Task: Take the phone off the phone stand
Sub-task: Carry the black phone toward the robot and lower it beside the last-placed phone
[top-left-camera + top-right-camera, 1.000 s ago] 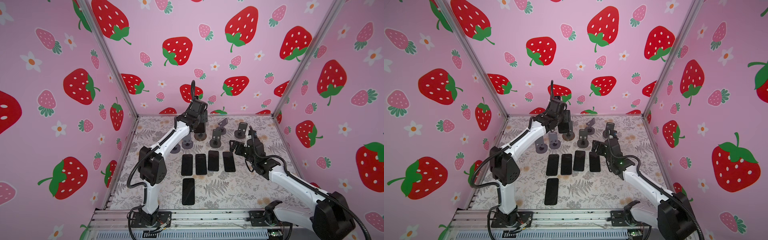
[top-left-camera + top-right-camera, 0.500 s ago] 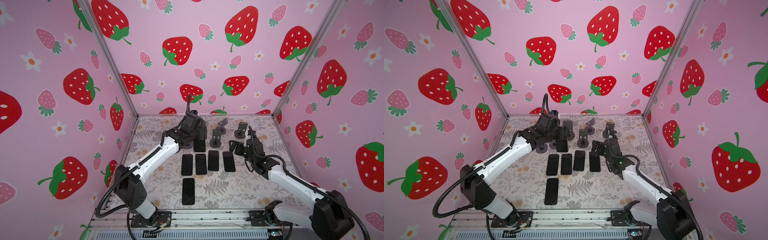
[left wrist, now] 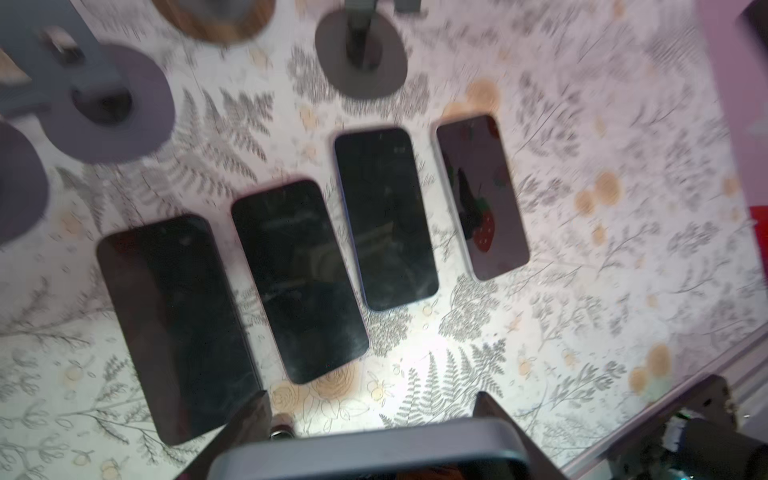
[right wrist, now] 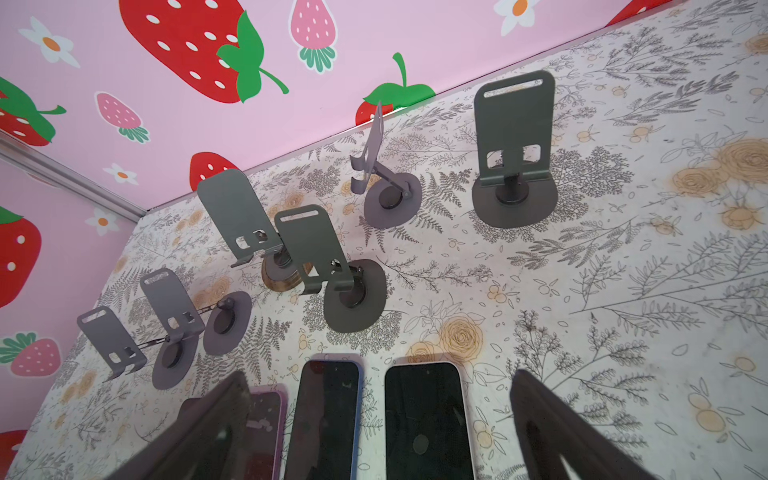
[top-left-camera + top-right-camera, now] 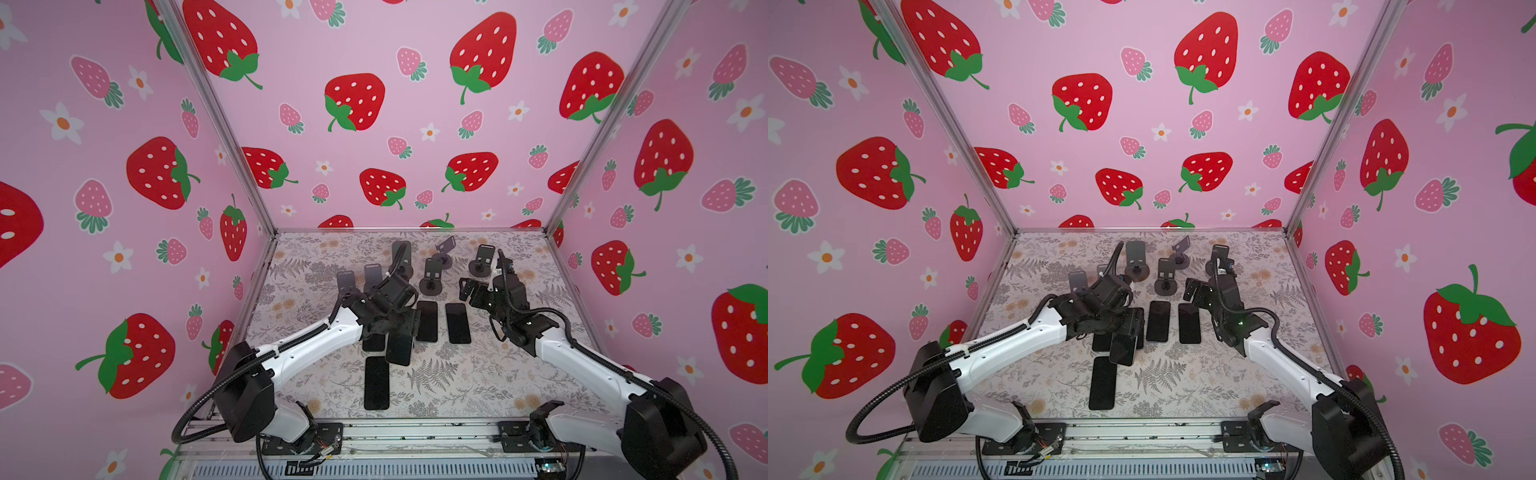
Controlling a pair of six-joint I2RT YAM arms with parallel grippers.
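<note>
Obs.: the phone (image 3: 370,446) is off its stand and clamped in the left claw (image 3: 370,395). The fingers press on its two long edges near one end. In both top views it hangs tilted, just above the middle of the tabletop (image 5: 478,374). It overlaps the 9 o'clock end of the row of phones (image 3: 386,216) lying flat there. A lone phone (image 5: 376,388) lies toward 6 o'clock.

The right claw (image 4: 380,376) stands wide apart with nothing between its fingers, at about 3 o'clock of the row.

All six phone stands (image 4: 514,137) seen from the right wrist are bare.

Handling (judgement): a stiff, flat slab with some weight for its size. The glass face is slick and would crack if dropped. The edge grip across the narrow width is the right one. Held near one end, the body may swing in the pads, so lower it slowly and let go only once it lies flat. The free spot beside the lone phone looks suitable.

Change: a second ago the left claw was up at the rear stand (image 5: 406,251) near 12 o'clock. Half a second ago it was partway back. Now it has drawn toward 6 o'clock, over the row. The right arm has not shifted.
</note>
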